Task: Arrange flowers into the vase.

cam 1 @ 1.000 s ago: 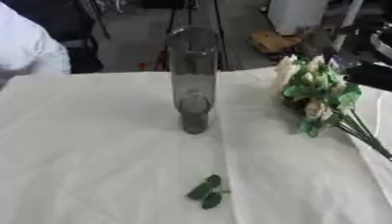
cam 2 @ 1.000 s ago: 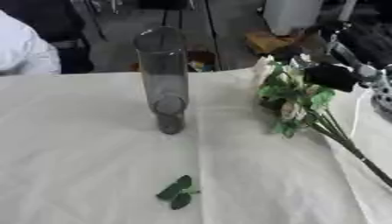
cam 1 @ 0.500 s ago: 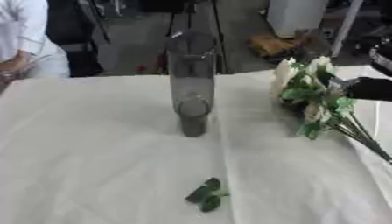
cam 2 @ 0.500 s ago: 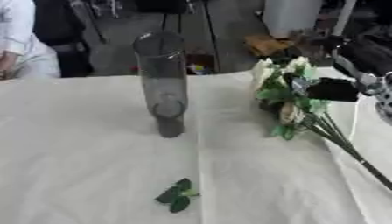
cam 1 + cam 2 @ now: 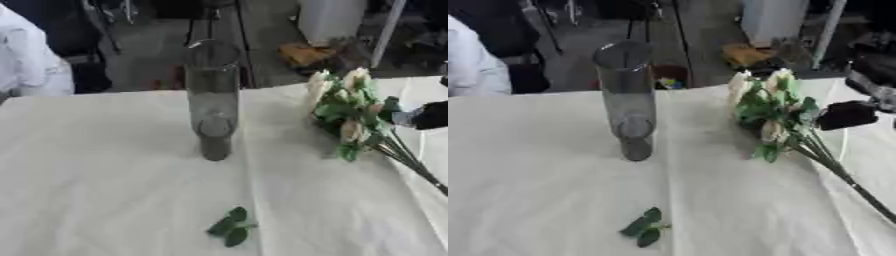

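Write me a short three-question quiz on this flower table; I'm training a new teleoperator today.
1. True or false: the tall glass vase already holds flowers.
2. Which lies nearest the camera? A) the bouquet of pale flowers B) the loose green leaf sprig C) the vase
3. Which robot hand shows beside the bouquet?

Key: 1 false, the vase holds none. 2 B. 3 The right hand, at the bouquet's right side.

vase [image 5: 626, 100] smoky grey | flowers [image 5: 770, 107] seemingly cream, green | tablecloth [image 5: 105, 190] white
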{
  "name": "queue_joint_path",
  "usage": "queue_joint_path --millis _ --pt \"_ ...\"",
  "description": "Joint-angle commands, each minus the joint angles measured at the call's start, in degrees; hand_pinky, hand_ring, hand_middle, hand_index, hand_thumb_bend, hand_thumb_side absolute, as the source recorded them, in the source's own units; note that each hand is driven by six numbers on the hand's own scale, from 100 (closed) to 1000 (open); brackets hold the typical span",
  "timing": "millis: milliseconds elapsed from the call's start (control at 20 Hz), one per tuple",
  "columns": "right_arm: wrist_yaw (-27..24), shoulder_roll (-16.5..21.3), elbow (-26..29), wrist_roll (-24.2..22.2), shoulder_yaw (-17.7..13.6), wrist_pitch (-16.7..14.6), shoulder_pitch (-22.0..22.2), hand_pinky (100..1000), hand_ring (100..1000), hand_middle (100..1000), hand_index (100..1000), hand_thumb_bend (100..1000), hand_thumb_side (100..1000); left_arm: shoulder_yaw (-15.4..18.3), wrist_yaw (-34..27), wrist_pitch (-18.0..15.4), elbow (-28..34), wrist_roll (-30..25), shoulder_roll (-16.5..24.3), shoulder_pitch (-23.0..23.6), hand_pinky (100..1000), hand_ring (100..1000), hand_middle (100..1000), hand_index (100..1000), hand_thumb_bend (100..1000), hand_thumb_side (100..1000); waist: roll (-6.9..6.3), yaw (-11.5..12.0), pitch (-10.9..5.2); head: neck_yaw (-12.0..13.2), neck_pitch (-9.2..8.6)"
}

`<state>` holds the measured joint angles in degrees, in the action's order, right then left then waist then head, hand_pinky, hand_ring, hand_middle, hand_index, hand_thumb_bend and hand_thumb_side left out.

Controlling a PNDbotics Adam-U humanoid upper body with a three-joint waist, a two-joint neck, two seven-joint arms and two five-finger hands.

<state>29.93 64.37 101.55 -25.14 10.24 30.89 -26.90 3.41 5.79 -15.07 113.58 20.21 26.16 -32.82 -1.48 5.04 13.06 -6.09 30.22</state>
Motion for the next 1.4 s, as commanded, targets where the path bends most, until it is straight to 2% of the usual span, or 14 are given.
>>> queue_joint_path --millis 50,250,650,1050,1400 --pt "0.6 2.6 1.5 -2.6 -2.3 0.7 0.4 837 957 904 981 487 567 0.3 -0.1 0.2 1.0 0.1 0.8 -0.8 869 986 948 1000 318 1000 0.08 -0.2 -1.01 0.2 -0.40" --pt "0.3 1.6 1.5 -3.1 -2.4 1.9 1.6 827 940 893 965 466 586 0.3 -0.1 0.3 1.0 0.2 0.6 -0.9 869 987 947 1000 316 1000 0.08 -0.5 -0.78 0.3 -0.50" --pt "3.2 0.6 -3.3 -3.8 0.2 3.4 0.8 826 943 897 962 447 563 0.1 -0.2 0.2 1.0 0.1 0.3 -1.3 869 987 946 1000 313 1000 0.23 -0.2 -0.64 -0.2 -0.50" --pt "3.7 -2.0 -7.2 -4.0 1.9 2.4 -1.4 832 949 900 965 466 550 -0.2 -0.4 0.3 1.0 0.1 -0.2 -1.5 869 988 948 1000 296 1000 0.11 -0.1 -0.23 -0.6 -0.63" --pt "6.7 -3.8 -10.5 -2.9 3.9 0.8 -2.7 809 916 876 949 459 527 -0.3 -0.6 0.5 1.0 0.1 -0.6 -1.4 870 990 947 1000 285 1000 -0.04 0.3 0.20 -1.1 -1.01"
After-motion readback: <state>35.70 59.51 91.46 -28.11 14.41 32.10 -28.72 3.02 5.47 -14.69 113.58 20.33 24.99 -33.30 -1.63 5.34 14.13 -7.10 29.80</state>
